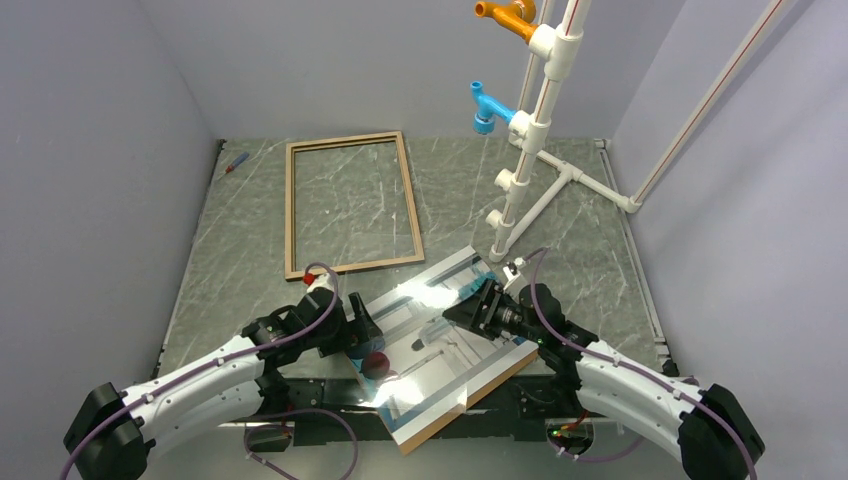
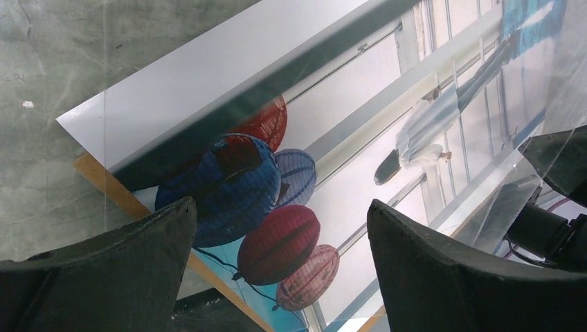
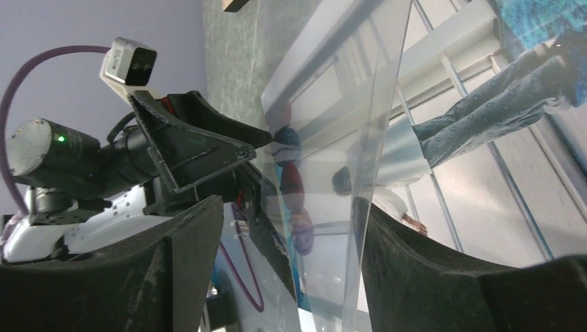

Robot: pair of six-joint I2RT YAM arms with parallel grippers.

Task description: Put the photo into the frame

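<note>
**Top view, with two wrist views.** I count one frame (image 1: pixel 350 266), one photo (image 1: pixel 440 350), one brown backing board (image 1: pixel 480 392), one clear sheet (image 3: pixel 346 104) and two tools.

- **Frame:** It lies flat on the table (image 1: pixel 600 280) at about 11 o'clock, light wood face up.
- **Photo:** It lies outside the frame at 6 o'clock, picture side up on the backing board and turned diagonally between the two tools. In the left wrist view I can count five spheres and one figure in the print.
- **Clear sheet:** It lies over the photo and is tilted.
- **Left tool (image 2: pixel 280 203):** It sits at the photo's 9 o'clock edge, above the sphere corner. Its jaws are spread wide and have hold of nothing.
- **Right tool (image 3: pixel 287 200):** It sits at the 2 o'clock edge with its jaws apart. The edge of the clear sheet runs through the gap, close to one finger. I cannot tell whether it touches, and nothing is clamped.
- **Pipe stand (image 1: pixel 530 150):** One white stand rises at 1 o'clock. It carries one orange fitting (image 1: pixel 505 17) and one blue fitting (image 1: pixel 488 108).
</note>
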